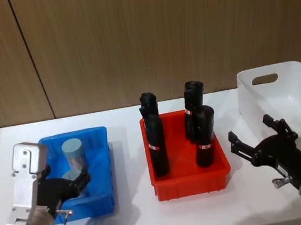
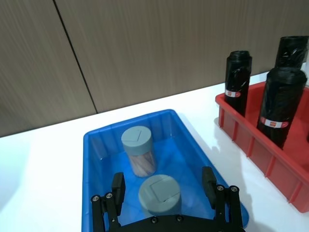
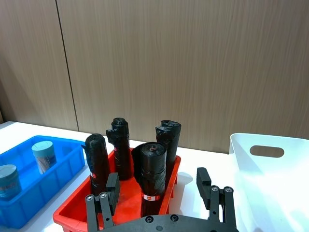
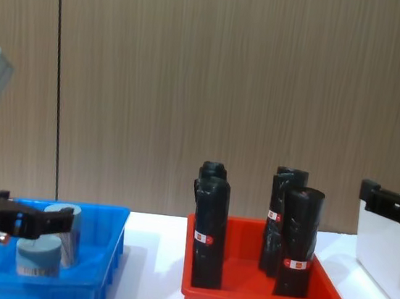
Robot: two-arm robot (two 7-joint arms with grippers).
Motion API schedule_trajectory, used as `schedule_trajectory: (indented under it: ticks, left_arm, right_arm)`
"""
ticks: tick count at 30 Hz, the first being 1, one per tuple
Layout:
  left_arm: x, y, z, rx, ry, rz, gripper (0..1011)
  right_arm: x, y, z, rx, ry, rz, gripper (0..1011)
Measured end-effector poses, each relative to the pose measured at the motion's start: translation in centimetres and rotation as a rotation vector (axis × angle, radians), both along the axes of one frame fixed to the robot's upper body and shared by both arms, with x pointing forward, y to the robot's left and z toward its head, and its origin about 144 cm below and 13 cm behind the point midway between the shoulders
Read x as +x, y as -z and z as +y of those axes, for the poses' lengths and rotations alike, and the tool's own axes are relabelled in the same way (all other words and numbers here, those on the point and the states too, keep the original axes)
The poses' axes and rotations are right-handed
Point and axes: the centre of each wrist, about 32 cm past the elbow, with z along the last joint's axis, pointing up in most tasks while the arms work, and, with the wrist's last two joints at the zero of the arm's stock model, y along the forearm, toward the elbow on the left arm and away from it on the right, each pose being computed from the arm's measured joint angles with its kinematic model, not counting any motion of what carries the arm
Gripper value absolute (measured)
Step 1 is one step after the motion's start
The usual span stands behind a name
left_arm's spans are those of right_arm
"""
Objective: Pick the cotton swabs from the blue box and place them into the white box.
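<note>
Left gripper (image 2: 163, 183): released, its two fingers (image 2: 118, 186) spread to either side of the near jar (image 2: 160, 194) of cotton swabs, with a gap showing on each side, so nothing is grasped. In the head view the gripper (image 1: 76, 183) reaches into the near end of the blue box (image 1: 107, 169), and the arm covers most of this jar.

Far jar (image 2: 138, 150): upright just behind the near one and slightly apart from it, toward the back wall of the blue box (image 2: 104, 145). Its grey-blue lid is flat and pale sticks show through the clear side. Both jars stand inside this box at the robot's left on the white table (image 1: 127, 147).

Red bin (image 1: 191, 186): set in the middle of the table, between the blue box and the white box (image 1: 287, 94). It holds four upright black rolls (image 1: 157, 144) with red labels, each taller than the jars, standing across the straight line from one box to the other.

Right gripper (image 1: 252, 129): fingers parted and holding nothing, raised over the table between the red bin and the white box, just in front of the latter's near wall.

White box: at the robot's right, with an oblong handle slot near its rim.

Background: a brown wood-panel wall (image 1: 158, 35).
</note>
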Motion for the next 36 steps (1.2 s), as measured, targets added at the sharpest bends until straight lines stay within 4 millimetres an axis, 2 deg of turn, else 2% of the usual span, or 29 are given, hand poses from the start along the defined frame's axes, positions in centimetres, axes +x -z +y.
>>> schedule_trajectory:
  ticks: [16,36]
  left_arm:
    - [0.8,1.4,2.0,-0.029,-0.002,0.051,1004]
    - [3.1,3.1,3.9,-0.050,0.070,0.078,1004]
  right_arm:
    - [0.0,0.0,0.0,0.000,0.000,0.000,1001]
    - [0.0,0.0,0.0,0.000,0.000,0.000,1001]
